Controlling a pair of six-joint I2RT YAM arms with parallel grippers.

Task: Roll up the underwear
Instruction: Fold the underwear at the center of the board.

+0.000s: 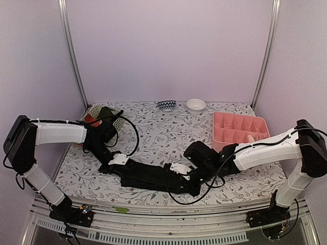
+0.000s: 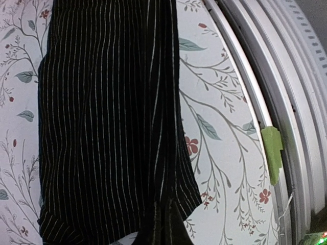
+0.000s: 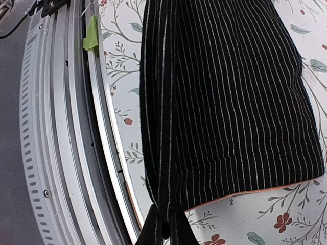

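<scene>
top external view: the black underwear [image 1: 148, 176] lies stretched flat along the near edge of the floral counter [image 1: 168, 127], held at both ends. the left tool [image 1: 113, 164] is pinched closed on its left end, the right tool [image 1: 184, 176] on its right end. the red-orange underwear [image 1: 92, 120] sits in the green basket [image 1: 118, 122] at the far-left corner.
</scene>
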